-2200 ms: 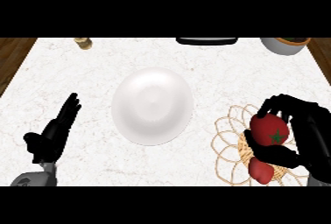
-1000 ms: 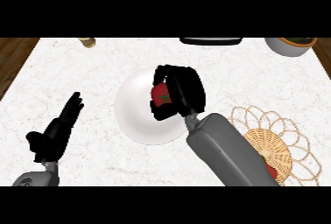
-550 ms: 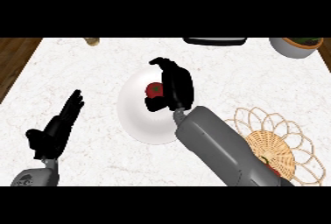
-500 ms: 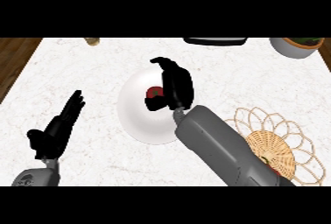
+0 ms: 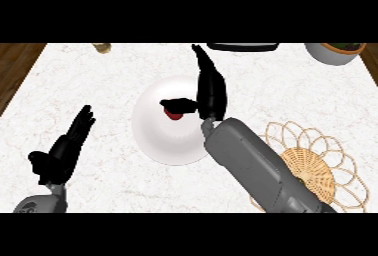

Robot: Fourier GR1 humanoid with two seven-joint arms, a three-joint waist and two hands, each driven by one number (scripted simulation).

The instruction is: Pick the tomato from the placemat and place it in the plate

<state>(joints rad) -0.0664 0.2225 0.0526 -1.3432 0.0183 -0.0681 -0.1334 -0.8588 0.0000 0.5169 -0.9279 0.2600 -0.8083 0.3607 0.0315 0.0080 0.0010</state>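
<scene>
While hovering over the white plate [image 5: 159,140], right hand [image 5: 210,87] splayed open, holding nothing; tomato [image 5: 174,114] sitting in the plate beneath its thumb. Left hand [image 5: 66,147] resting open, well apart.

- Tomato [image 5: 174,114]: mostly hidden behind the right hand's [image 5: 210,90] thumb.
- Placemat [image 5: 317,160]: partly covered by forearm.
- Bowl [image 5: 337,51] (top right): cut off.
</scene>
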